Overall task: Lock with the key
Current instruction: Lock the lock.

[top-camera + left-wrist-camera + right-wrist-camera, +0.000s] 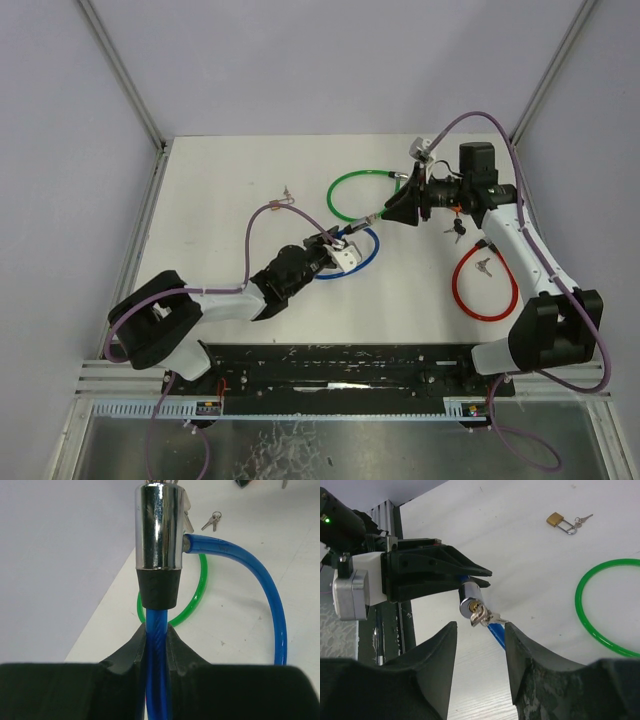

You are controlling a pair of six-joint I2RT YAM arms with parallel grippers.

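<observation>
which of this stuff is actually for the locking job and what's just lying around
For the job: blue cable lock, key in its cylinder, left gripper gripping it, open right gripper.
Lying about: green cable, red cable, brass padlock, loose keys.

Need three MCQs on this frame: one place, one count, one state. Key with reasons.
1. The left gripper grips: A a loose key ring; B the blue cable just below the chrome cylinder; C the brass padlock.
2. Cable loops in view: A two; B three; C four.
3. The right gripper is: A shut on the padlock; B shut on a cable; C open.
Key: B, left wrist view shows blue pinched under the cylinder. B, green loop, red loop, plus blue. C, jaws apart either side of the key in the cylinder.
</observation>
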